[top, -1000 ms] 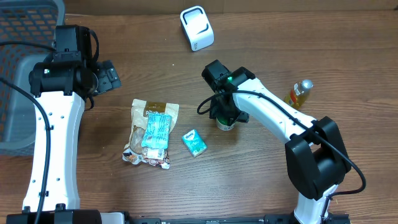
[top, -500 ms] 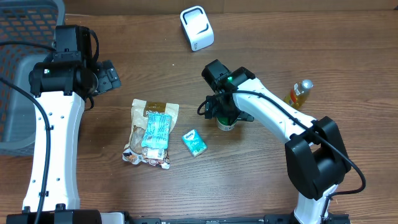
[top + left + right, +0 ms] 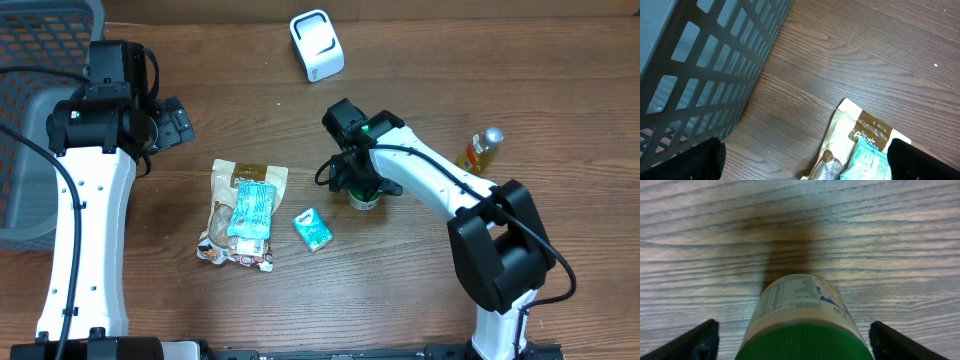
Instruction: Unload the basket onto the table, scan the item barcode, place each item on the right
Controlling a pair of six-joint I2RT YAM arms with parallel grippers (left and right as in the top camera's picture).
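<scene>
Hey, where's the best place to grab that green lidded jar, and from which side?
Take the jar by its round body just below the green lid, coming straight down from above. It stands upright, and the right tool straddles it with open fingers, a gap on each side.

Dark wooden table (image 3: 560, 90), and on it: 1 white scanner (image 3: 317, 45) at the far edge, grey basket (image 3: 30, 120) far left, brown pouch (image 3: 218, 205) lying flat, small teal box (image 3: 312, 229) just beside it, green-lidded jar (image 3: 800, 297) upright, yellow bottle (image 3: 481, 150) off right
</scene>
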